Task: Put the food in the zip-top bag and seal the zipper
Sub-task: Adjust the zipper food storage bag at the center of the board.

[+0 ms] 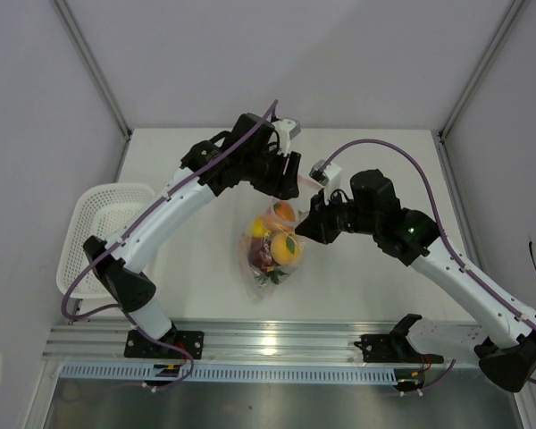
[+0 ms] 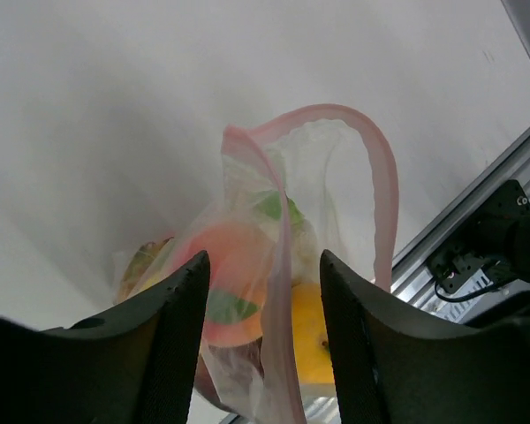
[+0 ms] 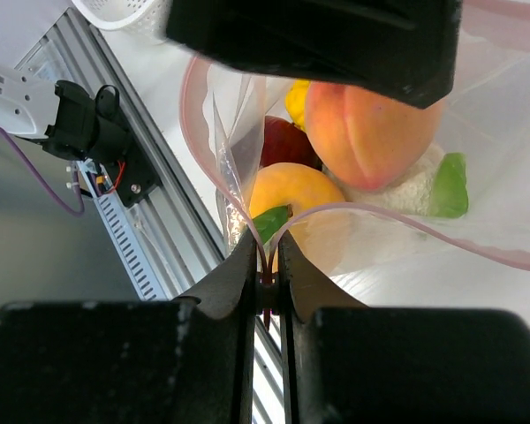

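The clear zip-top bag [image 1: 270, 255] hangs above mid-table, holding the food: a peach-orange piece [image 3: 371, 124], a yellow-orange round piece [image 3: 287, 190], a dark red apple [image 3: 281, 141] and a pale green-white leafy piece [image 3: 424, 181]. Its pinkish zipper [image 2: 384, 194] stands open in a loop. My right gripper [image 3: 267, 243] is shut on one end of the zipper strip, at the bag's right side [image 1: 308, 223]. My left gripper [image 2: 263, 261] is open above the bag's far end [image 1: 290, 183]. The near zipper strip [image 2: 281, 291] runs between its fingers, clamped by neither.
A white lattice basket [image 1: 107, 232] stands at the table's left edge, beside the left arm. An aluminium rail [image 1: 268, 344] with both arm bases runs along the near edge. Grey walls enclose the table on the far, left and right sides.
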Motion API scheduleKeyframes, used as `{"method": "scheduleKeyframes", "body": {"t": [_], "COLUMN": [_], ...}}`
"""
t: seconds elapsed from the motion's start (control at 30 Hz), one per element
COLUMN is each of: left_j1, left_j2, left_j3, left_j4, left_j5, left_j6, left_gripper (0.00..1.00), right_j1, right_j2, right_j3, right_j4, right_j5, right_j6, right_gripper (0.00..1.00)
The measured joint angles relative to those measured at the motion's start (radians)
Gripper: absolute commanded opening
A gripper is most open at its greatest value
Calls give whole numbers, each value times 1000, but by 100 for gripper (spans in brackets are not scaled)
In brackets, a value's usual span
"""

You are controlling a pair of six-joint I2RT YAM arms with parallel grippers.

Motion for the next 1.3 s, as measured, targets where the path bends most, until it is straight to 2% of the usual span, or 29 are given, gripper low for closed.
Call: {"method": "scheduleKeyframes", "body": {"t": [0.07,0.1,0.17,0.33,0.37,0.4,0.47,0.6,0.67,0.7,0.77,0.87,1.1,1.3], "left_j1": [-2,-2,-2,10,15,21,32,45,44,44,40,37,18,3], "left_j2": [26,39,64,92,84,68,0,-193,-310,-370,-465,-568,-609,-613], "left_j3": [0,1,6,17,8,-14,-114,-305,-401,-447,-526,-619,-679,-683], "left_j4": [-2,-1,-3,3,19,41,99,179,233,250,292,324,365,371], "left_j5": [1,5,17,24,17,7,-51,-165,-220,-247,-291,-343,-389,-409], "left_j6": [8,13,21,18,-1,-21,-79,-219,-291,-327,-383,-452,-528,-548], "left_gripper": [42,23,1,1,1,1,1,1,1,1,0,1,1,0], "right_j1": [0,0,0,0,0,0,0,-1,-1,-1,-1,-1,-1,2], "right_j2": [-3,-5,-6,-6,-6,-8,-17,-46,-63,-71,-93,-131,-157,-149], "right_j3": [0,0,0,0,0,-1,-9,-55,-91,-113,-159,-231,-349,-497], "right_j4": [-2,-2,-4,-13,-13,-13,-5,26,58,80,120,175,335,592], "right_j5": [1,2,5,31,43,60,92,132,145,153,164,169,140,85], "right_j6": [0,0,-1,0,1,2,5,31,51,60,79,99,103,136], "right_gripper": [0,0,0,0,4,19,26,61,71,81,85,99,99,99]}}
